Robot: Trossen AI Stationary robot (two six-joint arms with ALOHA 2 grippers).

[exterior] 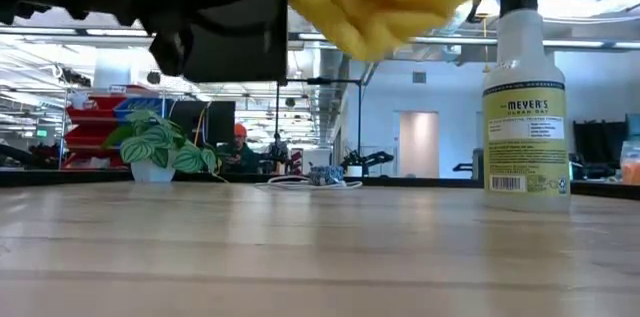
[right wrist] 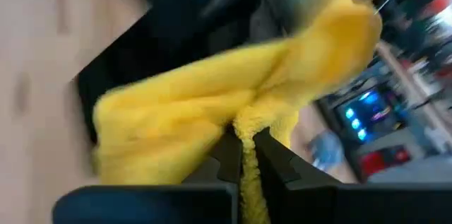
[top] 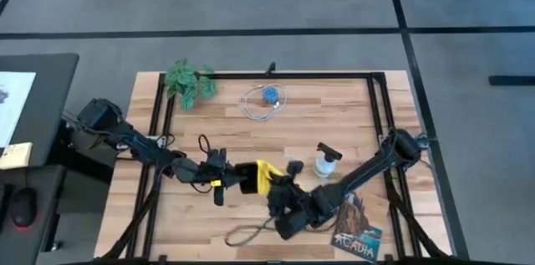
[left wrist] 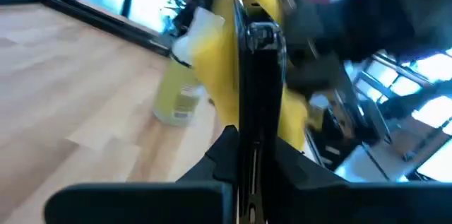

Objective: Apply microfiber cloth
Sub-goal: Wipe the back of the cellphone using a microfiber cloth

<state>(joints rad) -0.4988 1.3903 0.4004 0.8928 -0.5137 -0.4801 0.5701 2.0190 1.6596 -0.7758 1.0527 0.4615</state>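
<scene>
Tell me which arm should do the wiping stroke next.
Right, likely. The right gripper is shut on the microfiber cloth, already against the black smartphone that the left gripper holds on edge, off the table.

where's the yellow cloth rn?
The microfiber cloth is off the table, pinched in the right gripper and pressed against the black smartphone held by the left gripper, front-centre in the high view, left of the spray bottle.

left tool (top: 236,176) clamped, mid-table | right tool (top: 276,188) clamped (meeting the left, both raised)
</scene>
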